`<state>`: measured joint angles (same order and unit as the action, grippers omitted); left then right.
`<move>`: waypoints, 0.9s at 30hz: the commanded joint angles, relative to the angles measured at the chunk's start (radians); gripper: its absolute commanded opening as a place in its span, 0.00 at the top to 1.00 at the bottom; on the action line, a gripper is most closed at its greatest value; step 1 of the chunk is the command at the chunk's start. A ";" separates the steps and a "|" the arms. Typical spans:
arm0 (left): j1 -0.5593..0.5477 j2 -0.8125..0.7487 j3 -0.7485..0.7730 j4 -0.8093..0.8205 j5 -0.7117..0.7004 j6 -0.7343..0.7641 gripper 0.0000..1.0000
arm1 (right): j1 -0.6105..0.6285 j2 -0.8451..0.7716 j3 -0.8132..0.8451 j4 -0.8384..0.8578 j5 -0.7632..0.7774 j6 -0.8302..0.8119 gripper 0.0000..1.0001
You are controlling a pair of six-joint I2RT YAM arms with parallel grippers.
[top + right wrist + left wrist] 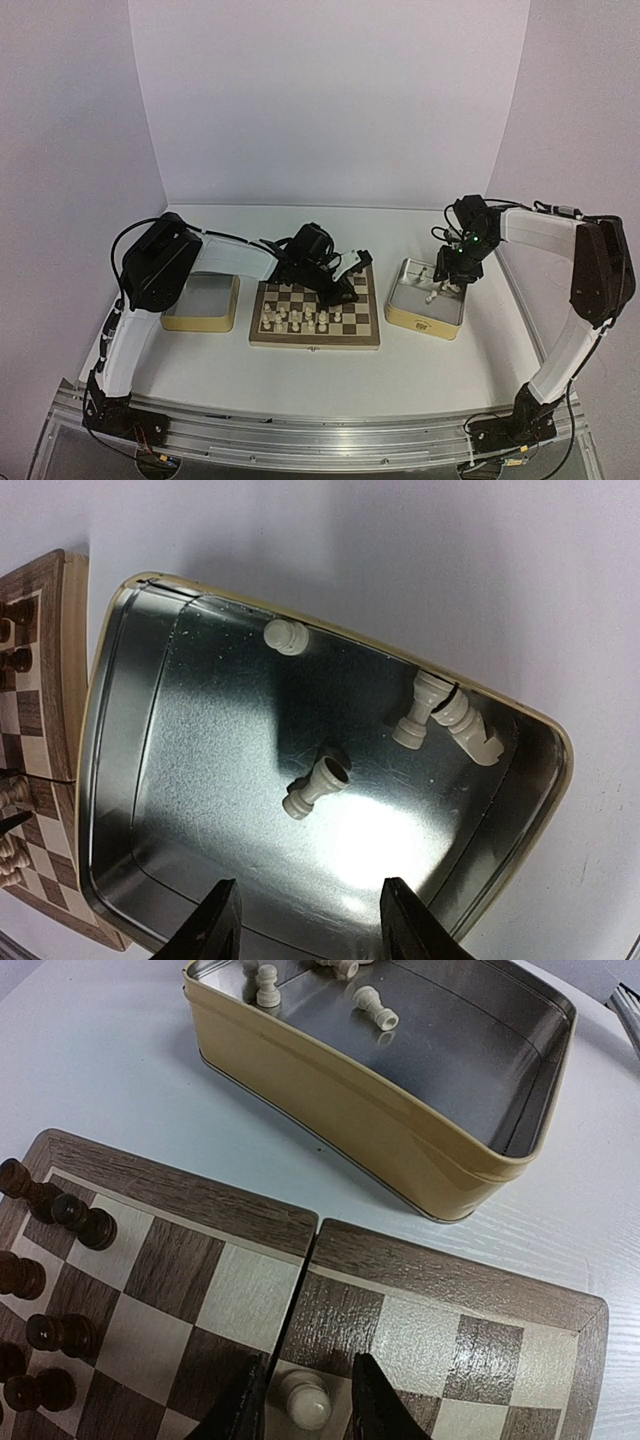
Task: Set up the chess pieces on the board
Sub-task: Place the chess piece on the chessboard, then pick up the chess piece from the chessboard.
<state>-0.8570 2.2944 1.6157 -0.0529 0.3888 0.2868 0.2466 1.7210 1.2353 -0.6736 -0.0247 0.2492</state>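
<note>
Pale walls enclose a white table (430, 380) where the board (315, 341) lies between two yellow-sided tins, a left tin (201, 320) and a right tin (425, 323). The left gripper (307, 1412) reaches low over the board's right edge, its jaws apart and bracketing one upright cream piece (303, 1392) on a light square, with a slim gap visible on each side. Dark pieces (60, 1332) crowd the squares behind it. Other cream chess pieces (300, 318) stand in rows on the board's near half. The right gripper (308, 905) hangs over the right tin, fingers spread and holding nothing. One cream piece stands upright and three lie toppled on the tin's metal floor, two of them crossed against the far wall.
</note>
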 commanded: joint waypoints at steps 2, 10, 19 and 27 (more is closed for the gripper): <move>0.004 -0.053 0.045 -0.015 -0.019 -0.012 0.70 | -0.003 -0.017 0.058 0.002 -0.013 0.007 0.53; 0.004 -0.125 0.048 -0.017 -0.047 -0.037 0.66 | 0.009 -0.033 0.152 -0.048 -0.033 0.011 0.52; 0.004 -0.173 0.123 -0.137 -0.040 -0.060 0.65 | 0.104 -0.013 0.254 -0.139 -0.002 0.035 0.52; 0.095 -0.347 0.064 -0.180 -0.022 -0.298 0.65 | 0.256 0.055 0.340 -0.201 0.023 0.110 0.52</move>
<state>-0.8429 2.1109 1.6921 -0.2077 0.3477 0.1621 0.4268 1.7264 1.5106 -0.8203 -0.0223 0.3052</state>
